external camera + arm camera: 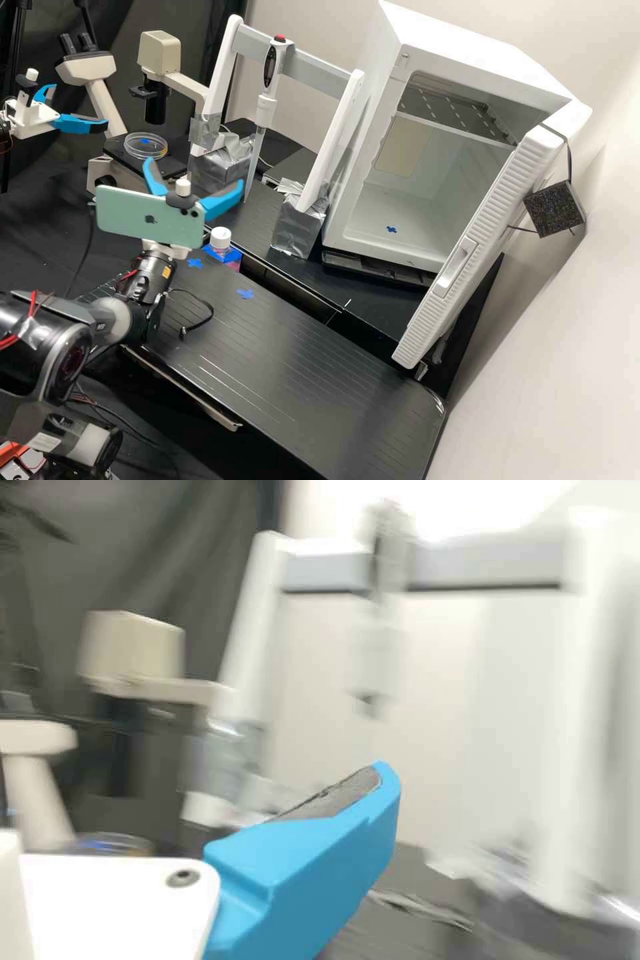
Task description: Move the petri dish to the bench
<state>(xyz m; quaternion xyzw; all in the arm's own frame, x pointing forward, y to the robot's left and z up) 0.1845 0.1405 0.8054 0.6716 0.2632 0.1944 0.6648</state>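
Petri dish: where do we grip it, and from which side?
Petri dish: opposite sides of its round wall, tool roughly level. I'd come from the front, the high camera's side. It's low and lies flat on the black stage, and the dark microscope tube hangs above, so straight down looks cramped.

Clear round petri dish (146,146), flat on microscope stage (117,148).
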